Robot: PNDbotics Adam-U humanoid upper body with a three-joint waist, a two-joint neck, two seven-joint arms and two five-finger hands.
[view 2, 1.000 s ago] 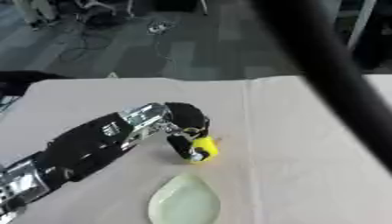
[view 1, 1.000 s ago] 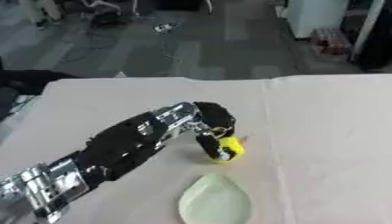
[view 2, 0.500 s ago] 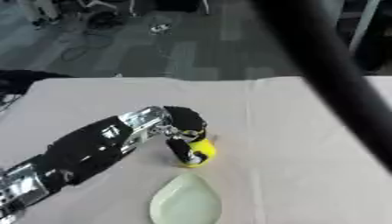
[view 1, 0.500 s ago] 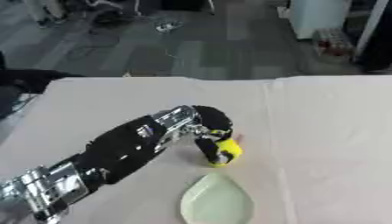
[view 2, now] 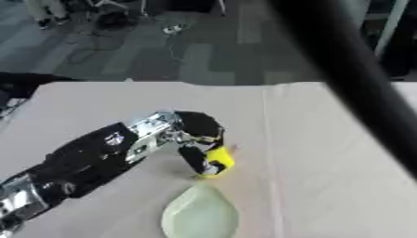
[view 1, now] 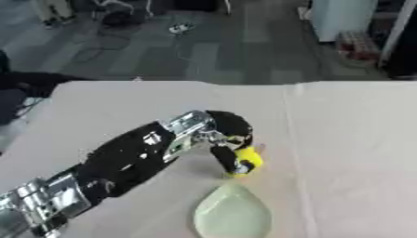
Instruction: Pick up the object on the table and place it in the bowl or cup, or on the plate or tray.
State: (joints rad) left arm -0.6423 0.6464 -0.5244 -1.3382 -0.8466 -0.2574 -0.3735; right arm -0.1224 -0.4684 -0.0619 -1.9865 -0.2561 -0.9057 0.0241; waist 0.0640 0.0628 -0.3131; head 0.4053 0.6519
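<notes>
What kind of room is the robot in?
Probably a lab or workshop. A table with a pale cloth stands on a grey carpet-tiled floor, and loose cables lie on the floor beyond it. On the table, the left robot hand holds a small yellow object beside a pale green plate.

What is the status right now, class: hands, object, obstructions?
Left hand curled on the yellow object, at the table. Right hand not in view. Pale green leaf-shaped plate just below, path unobstructed.

Object [view 1: 247,159]: yellow. Plate [view 1: 233,215]: pale green, plain. Left hand [view 1: 226,139]: black, silver at the wrist. Table [view 1: 350,139]: beige cloth, unpatterned.
</notes>
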